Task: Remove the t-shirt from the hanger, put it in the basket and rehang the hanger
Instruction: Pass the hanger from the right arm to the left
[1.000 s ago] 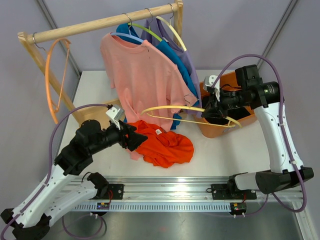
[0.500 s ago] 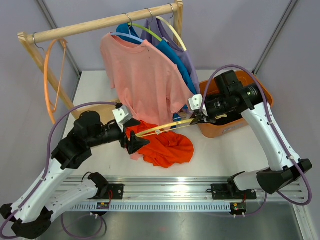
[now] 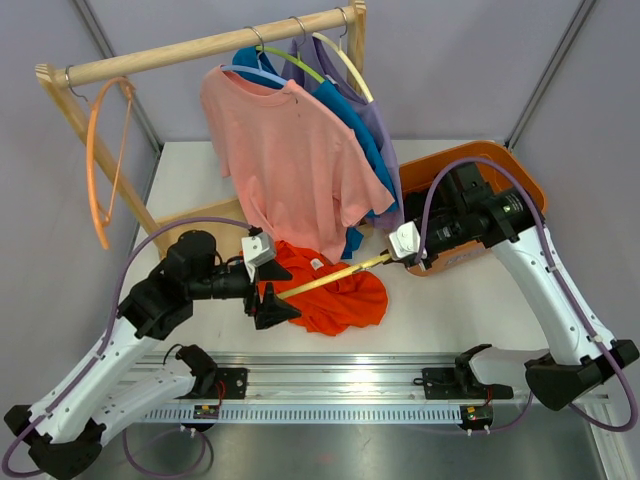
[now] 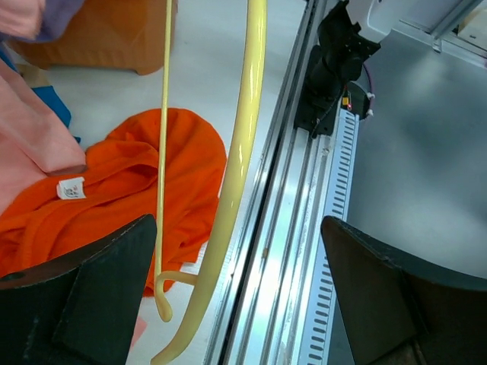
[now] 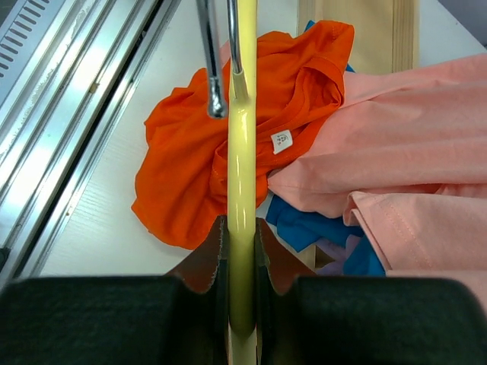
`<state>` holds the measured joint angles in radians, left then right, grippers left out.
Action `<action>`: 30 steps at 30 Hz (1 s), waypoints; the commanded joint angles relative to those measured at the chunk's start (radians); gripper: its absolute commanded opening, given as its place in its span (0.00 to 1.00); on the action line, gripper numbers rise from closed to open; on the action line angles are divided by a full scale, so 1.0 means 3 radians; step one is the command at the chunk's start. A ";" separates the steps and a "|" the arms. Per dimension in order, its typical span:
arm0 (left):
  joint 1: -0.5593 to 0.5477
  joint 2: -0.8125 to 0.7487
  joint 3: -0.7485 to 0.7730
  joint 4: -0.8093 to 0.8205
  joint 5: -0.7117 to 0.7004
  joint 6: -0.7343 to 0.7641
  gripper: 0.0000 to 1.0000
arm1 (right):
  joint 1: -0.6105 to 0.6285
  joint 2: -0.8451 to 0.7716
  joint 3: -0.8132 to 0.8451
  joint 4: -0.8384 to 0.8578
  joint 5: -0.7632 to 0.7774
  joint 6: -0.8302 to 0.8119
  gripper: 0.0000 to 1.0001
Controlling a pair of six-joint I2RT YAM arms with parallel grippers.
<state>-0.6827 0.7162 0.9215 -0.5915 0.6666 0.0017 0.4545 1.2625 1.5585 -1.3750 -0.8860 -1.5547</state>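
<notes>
Top external view showed the orange t-shirt point(image 3: 335, 295) lying in a heap on the table point(image 3: 450, 310), off the yellow hanger point(image 3: 340, 277), which the right gripper point(image 3: 390, 257) pinched bare while the left gripper point(image 3: 278, 293) stood wide open around its far end, holding nothing, so the removal looked essentially done.

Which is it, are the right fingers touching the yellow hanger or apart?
Touching. The right wrist view shows both fingers clamped on the yellow hanger, no gap.

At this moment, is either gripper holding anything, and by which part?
The right gripper is shut on the yellow hanger, pinching one shoulder arm near the hook. The left gripper is open around the hanger's far end, holding nothing.
</notes>
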 commanded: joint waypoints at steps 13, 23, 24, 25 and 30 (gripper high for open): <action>-0.0005 0.0231 -0.0193 0.0524 0.0738 -0.0660 0.55 | 0.0034 -0.0189 -0.0153 -0.0724 -0.0289 -0.0401 0.00; -0.0005 0.0394 -0.0131 0.0300 0.0800 -0.0599 0.39 | 0.0034 -0.0194 -0.0133 -0.0693 -0.0324 -0.0376 0.00; -0.0005 0.0394 -0.0131 0.0274 0.0800 -0.0584 0.36 | 0.0034 -0.0189 -0.0138 -0.0693 -0.0329 -0.0376 0.00; -0.0005 0.0389 -0.0126 0.0264 0.0805 -0.0573 0.34 | 0.0034 -0.0194 -0.0138 -0.0688 -0.0329 -0.0371 0.00; -0.0005 0.0384 -0.0106 0.0213 0.0846 -0.0609 0.14 | 0.0034 -0.0210 -0.0169 -0.0653 -0.0309 -0.0330 0.00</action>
<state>-0.6880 0.8341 0.8688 -0.5205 0.9123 -0.1604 0.4561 1.2266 1.5036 -1.3739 -0.9348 -1.6497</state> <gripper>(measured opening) 0.196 0.158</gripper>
